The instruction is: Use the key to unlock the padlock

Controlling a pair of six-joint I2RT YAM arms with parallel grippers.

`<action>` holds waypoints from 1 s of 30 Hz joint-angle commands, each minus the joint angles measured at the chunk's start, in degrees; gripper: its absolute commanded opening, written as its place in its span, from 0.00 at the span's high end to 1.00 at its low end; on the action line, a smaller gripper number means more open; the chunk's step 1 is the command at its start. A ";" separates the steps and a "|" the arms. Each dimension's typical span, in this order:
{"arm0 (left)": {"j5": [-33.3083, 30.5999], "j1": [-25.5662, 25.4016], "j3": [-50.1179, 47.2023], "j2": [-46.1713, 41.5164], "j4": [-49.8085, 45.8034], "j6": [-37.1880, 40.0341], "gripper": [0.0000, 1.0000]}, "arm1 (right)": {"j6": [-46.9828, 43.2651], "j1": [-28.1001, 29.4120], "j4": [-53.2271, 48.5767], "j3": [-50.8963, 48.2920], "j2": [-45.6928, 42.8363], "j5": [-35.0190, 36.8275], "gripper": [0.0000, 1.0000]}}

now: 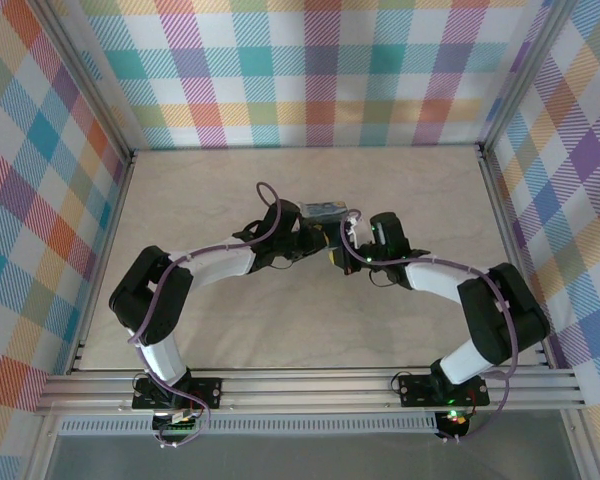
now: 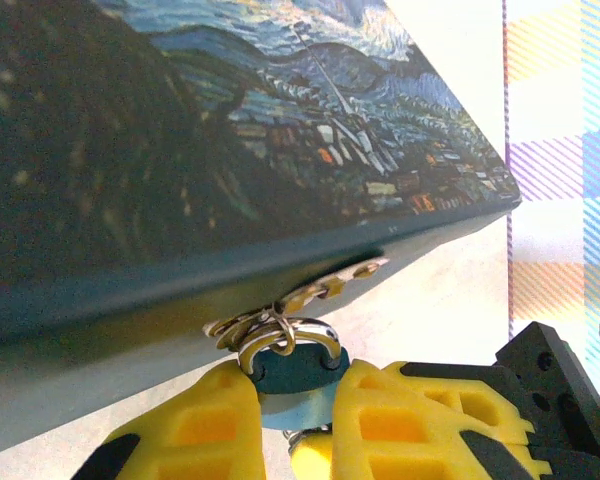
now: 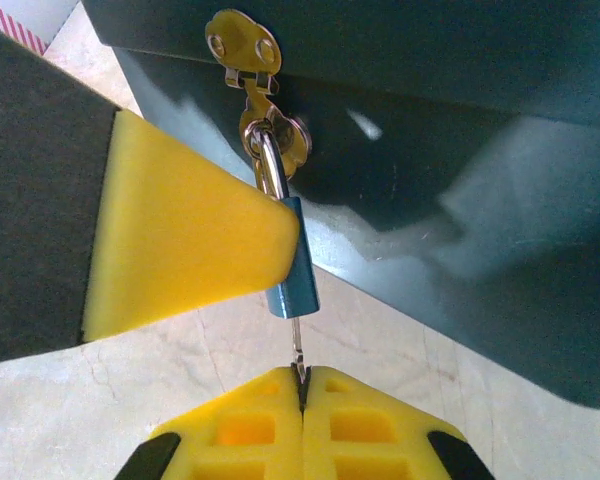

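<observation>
Padlock [image 3: 292, 270] hangs by its silvery shackle from the brass hasp [image 3: 242, 45] on the front of the box [image 3: 430, 150], with its blue body just below the hasp. Left jaws are nearly closed and pinch that blue body between their yellow pads [image 2: 215, 420], one on each side, right under the box's edge. In the right wrist view one of these pads comes in from the left of the box front and presses flat against the padlock's side. Right jaws are fully closed below the padlock. Their two pads [image 3: 275, 395] meet tip to tip on the key [image 3: 298, 345], a thin dark sliver standing upright between the pad tips and the padlock's underside. The key's upper end touches that underside; whether it sits inside the keyhole I cannot tell. Seen from above, the box lies near the middle of the tabletop [image 1: 280, 320]. Both arms bend in toward the box's near side, the left arm from the left and the right arm from the right, with their wrists close together
</observation>
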 commanded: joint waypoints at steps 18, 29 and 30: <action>4.59 -2.35 0.98 0.96 -0.04 0.00 0.86 | 0.91 0.92 12.35 0.58 -3.05 -7.93 1.00; 5.37 -2.34 0.61 0.61 0.20 0.00 0.86 | 0.99 0.60 15.66 3.11 -2.14 -6.75 1.00; 5.40 -2.31 0.65 0.60 0.15 0.00 0.86 | 1.03 0.39 16.15 3.50 -1.88 -6.85 1.00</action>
